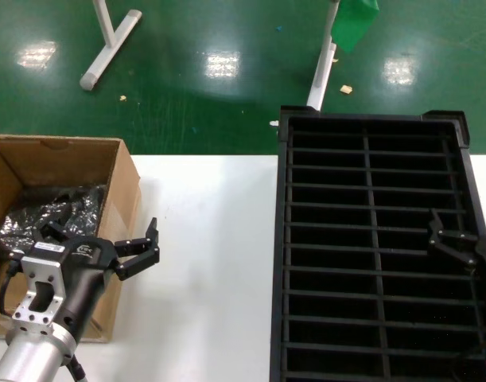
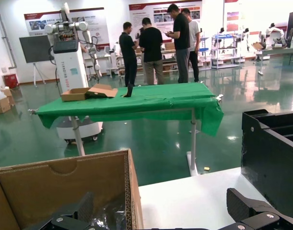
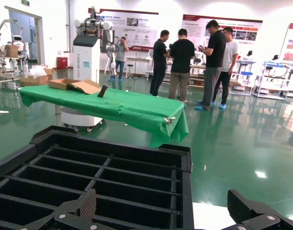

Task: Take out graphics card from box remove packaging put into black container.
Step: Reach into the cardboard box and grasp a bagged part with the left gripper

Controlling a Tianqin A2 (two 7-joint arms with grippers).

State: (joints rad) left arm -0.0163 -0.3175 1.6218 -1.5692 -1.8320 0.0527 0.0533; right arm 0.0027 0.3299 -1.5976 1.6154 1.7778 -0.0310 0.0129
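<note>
The brown box [image 1: 64, 163] stands at the table's left with its top open. Dark crinkly packaging [image 1: 56, 208] lies inside it; the graphics card itself does not show. My left gripper [image 1: 99, 241] is open and straddles the box's right wall, one finger inside over the packaging [image 2: 104, 214] and the other outside over the white table. In the left wrist view the left gripper [image 2: 165, 213] holds nothing. The black container [image 1: 368, 143] fills the right side, its slots empty. My right gripper [image 1: 457, 243] hovers open over its right column, and in its wrist view the right gripper [image 3: 165, 211] is empty.
Bare white table [image 1: 211, 263] lies between the box and the container. The table's far edge runs just behind both, with green floor and white stand legs [image 1: 107, 44] beyond. A green-covered table [image 2: 127, 103] and several people stand far off.
</note>
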